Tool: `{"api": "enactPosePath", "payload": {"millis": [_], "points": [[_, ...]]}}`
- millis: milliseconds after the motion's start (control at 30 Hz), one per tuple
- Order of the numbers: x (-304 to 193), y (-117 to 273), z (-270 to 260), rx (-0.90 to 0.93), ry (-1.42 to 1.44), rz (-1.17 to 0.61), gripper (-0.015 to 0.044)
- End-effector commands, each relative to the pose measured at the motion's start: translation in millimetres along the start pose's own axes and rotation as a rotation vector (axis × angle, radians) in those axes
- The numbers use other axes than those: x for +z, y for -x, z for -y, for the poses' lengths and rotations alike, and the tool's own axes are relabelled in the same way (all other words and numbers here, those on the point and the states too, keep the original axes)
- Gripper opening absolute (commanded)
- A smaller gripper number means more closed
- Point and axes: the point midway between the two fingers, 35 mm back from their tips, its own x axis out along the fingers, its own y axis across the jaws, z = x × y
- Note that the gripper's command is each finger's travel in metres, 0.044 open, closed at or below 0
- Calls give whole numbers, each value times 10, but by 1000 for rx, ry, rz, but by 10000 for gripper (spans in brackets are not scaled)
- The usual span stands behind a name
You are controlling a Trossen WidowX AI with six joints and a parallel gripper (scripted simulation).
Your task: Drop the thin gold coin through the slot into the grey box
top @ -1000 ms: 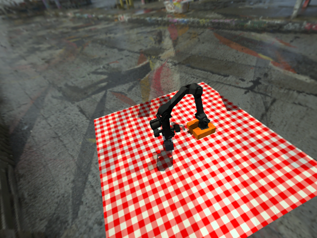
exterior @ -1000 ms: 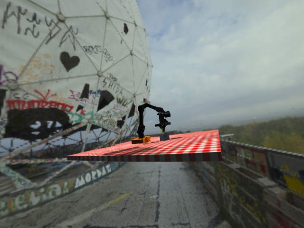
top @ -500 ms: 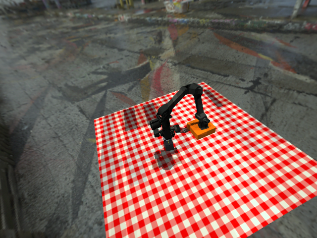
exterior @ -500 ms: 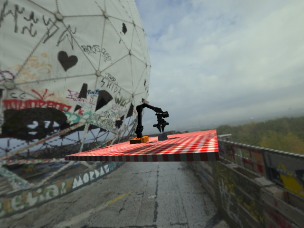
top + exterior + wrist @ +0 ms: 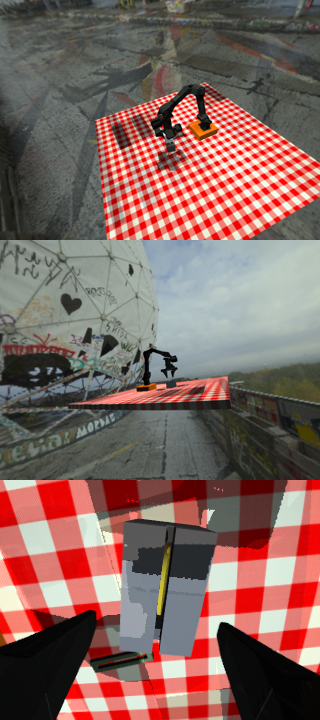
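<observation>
The grey box stands on the checked cloth below my gripper. The gold coin is on edge in the lid's slot, lined up with it, and shows as a thin yellow strip. How deep it sits is hard to tell; no part of it plainly stands above the lid in the exterior view. My gripper is wide open and empty above the box, its fingers on either side of the slot line. The dark-green holder lies empty at the box's lower left in the wrist view.
The arm's orange base stands on the red-and-white checked cloth, to the side of the box. Dark shadows of the arm fall on the cloth around the box.
</observation>
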Motion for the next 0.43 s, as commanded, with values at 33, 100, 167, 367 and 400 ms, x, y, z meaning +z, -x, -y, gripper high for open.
{"api": "enactPosePath", "payload": {"millis": [33, 100, 167, 367, 400], "points": [[-6, 401, -23, -5, -1, 2, 440], [-7, 425, -27, -5, -1, 2, 440], [-7, 425, -27, -5, -1, 2, 440], [-7, 425, -27, -5, -1, 2, 440], [-7, 425, -27, -5, -1, 2, 440]]}}
